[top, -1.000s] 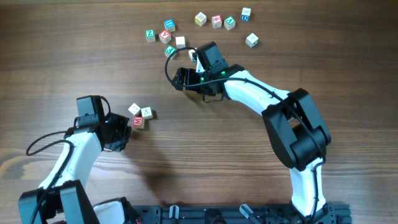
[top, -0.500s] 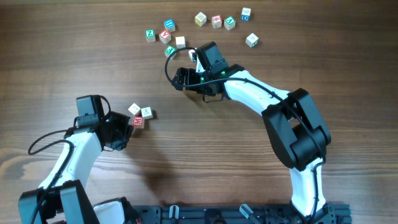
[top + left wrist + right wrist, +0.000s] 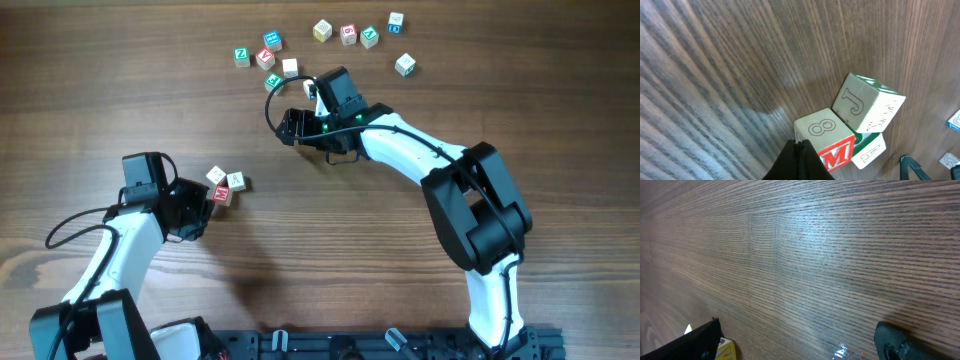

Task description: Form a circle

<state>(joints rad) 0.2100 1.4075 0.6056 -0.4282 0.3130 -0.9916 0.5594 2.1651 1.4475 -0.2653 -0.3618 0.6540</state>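
Note:
The circle is a tight cluster of three small pale wooden alphabet cubes (image 3: 225, 185) at the table's left centre. In the left wrist view they touch one another: a cube marked J (image 3: 865, 105), one with an 8 on top and a red M face (image 3: 825, 135), and one marked A (image 3: 867, 151). My left gripper (image 3: 206, 203) is shut with nothing in it, and its tips (image 3: 801, 146) rest against the near side of the 8/M cube. My right gripper (image 3: 288, 127) stands wide open over bare wood, far from the cluster, with its fingers (image 3: 700, 341) low to the table.
Several loose alphabet cubes (image 3: 290, 67) lie scattered along the far edge, from a green-lettered one (image 3: 241, 56) to one at the far right (image 3: 404, 65). A yellow-faced cube (image 3: 725, 349) shows beside my right gripper's left finger. The arms' bases line the near edge.

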